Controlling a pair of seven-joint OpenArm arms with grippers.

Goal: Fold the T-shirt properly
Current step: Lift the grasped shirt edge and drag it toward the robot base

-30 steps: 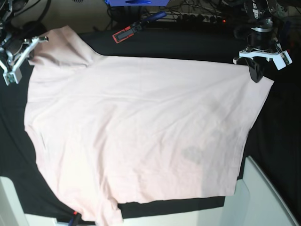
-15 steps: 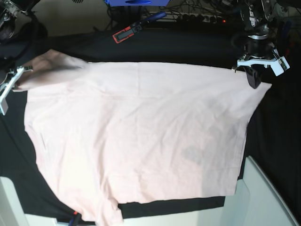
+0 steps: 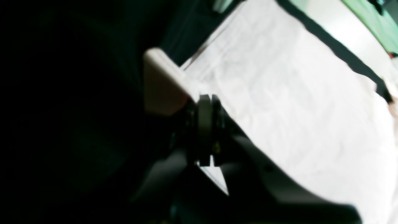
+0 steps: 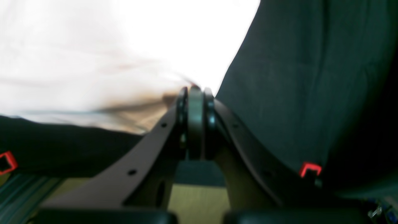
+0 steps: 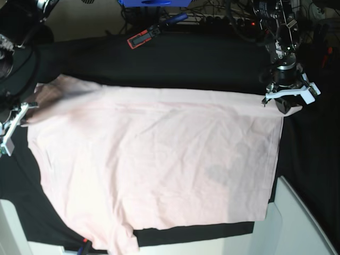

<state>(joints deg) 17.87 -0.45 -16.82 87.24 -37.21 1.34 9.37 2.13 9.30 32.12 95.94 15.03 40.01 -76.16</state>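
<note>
The pale pink T-shirt [image 5: 154,159] lies spread, plain side up, on the black cloth [image 5: 186,61]. In the base view my left gripper [image 5: 284,105] is at the shirt's far right corner, shut on that corner. My right gripper [image 5: 20,116] is at the far left, shut on the sleeve end there, which looks blurred. The far edge runs between the two grippers, lifted slightly. In the left wrist view the jaws [image 3: 206,104] are pressed together with the bright T-shirt [image 3: 295,93] beyond them. The right wrist view shows the gripper [image 4: 195,91] pinched on the T-shirt [image 4: 93,56].
A red and black tool [image 5: 142,36] lies on the cloth's far edge, with cables [image 5: 218,18] and a blue object [image 5: 154,2] behind it. A white surface [image 5: 303,223] borders the cloth at the near right, and another white edge at the near left.
Both grippers have drawn the shirt's far edge toward the near side. The left sleeve and the right corner have come in with them, baring more black cloth behind.
</note>
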